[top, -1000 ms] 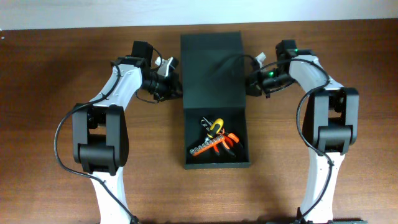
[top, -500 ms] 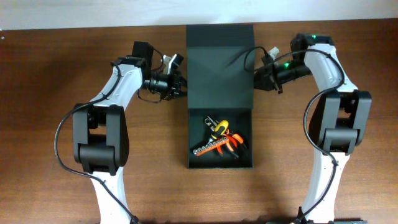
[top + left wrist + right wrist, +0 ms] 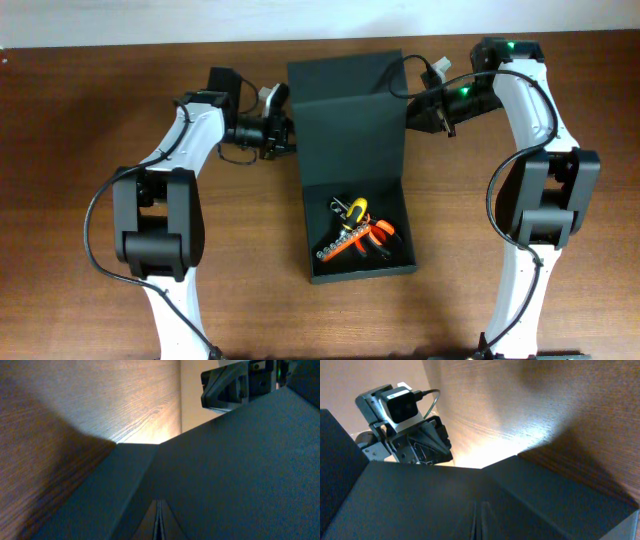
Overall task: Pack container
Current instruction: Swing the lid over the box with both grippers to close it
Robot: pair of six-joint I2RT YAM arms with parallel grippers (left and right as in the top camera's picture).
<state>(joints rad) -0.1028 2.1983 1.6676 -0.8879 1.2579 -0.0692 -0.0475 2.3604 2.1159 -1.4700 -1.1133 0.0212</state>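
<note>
Two sets, left fingers (image 3: pixel 286 137) and right fingers (image 3: pixel 412 108), pinch the container (image 3: pixel 350 140) lid (opposite side edges).

Fingertips of left tool (image 3: pixel 284 135) and right tool (image 3: pixel 411 108) hidden behind container (image 3: pixel 350 150) lid.

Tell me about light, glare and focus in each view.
Overhead: even light, sharp, no glare on the matte container. Left wrist: bright glare on the table, dark shadow at left, lid dim. Right wrist: similar glare mid-frame, shadow at upper right.
</note>
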